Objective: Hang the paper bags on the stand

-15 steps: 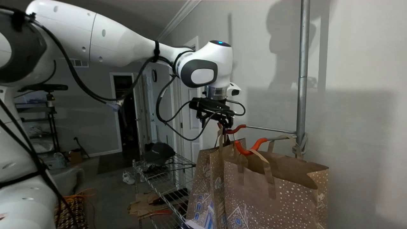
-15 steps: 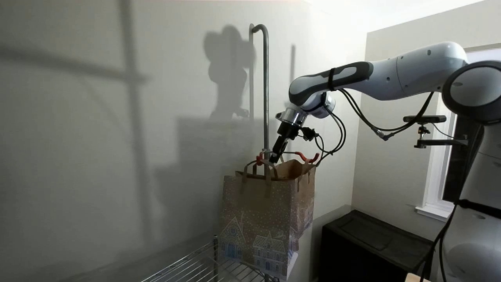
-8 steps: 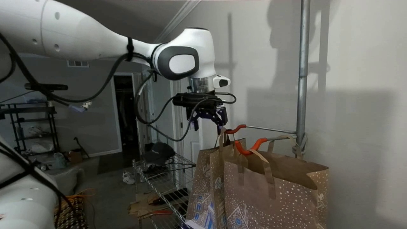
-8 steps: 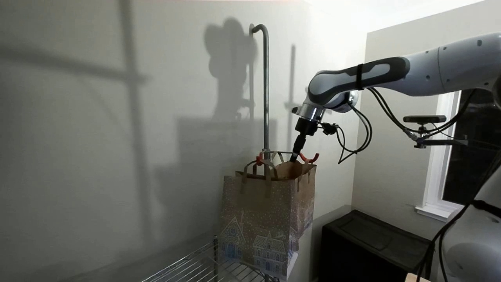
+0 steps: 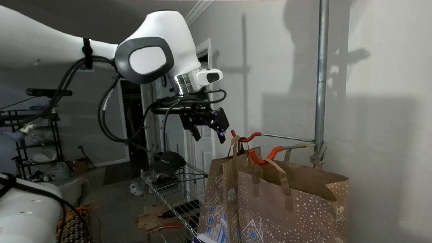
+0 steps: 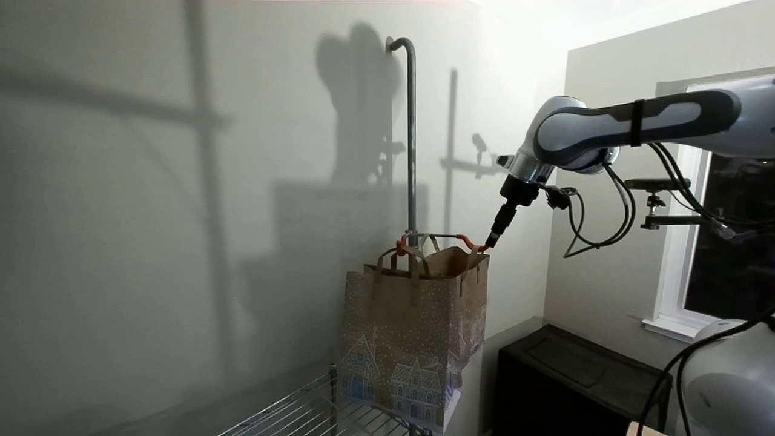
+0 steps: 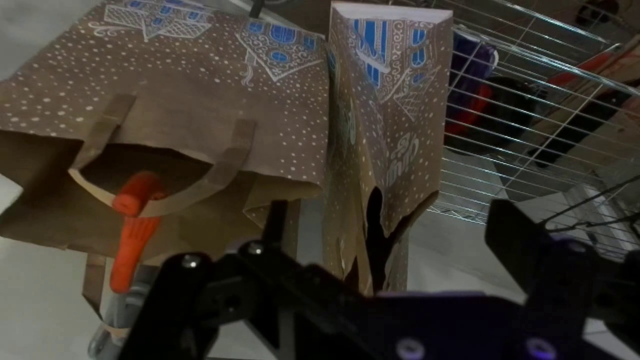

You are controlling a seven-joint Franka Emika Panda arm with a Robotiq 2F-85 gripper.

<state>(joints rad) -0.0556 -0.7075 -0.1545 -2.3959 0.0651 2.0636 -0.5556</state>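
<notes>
In an exterior view our end effector [image 5: 209,135] now stands farther left than a moment ago, near the middle of the frame, spread and holding nothing. The wide paper bag [image 5: 293,209], lower right, and the narrow paper bag [image 5: 219,195], lower centre, seem to hang from orange hooks [image 5: 259,161] on the stand [image 5: 323,67], so we judge the hanging done. We also see a wire rack [image 5: 173,208] carrying a black cap [image 5: 168,162]; the hooks could snag our retreat.

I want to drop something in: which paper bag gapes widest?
The left bag in the wrist view: its mouth stands wide open, while the pinched bag beside it shows only a narrow dark gap.
</notes>
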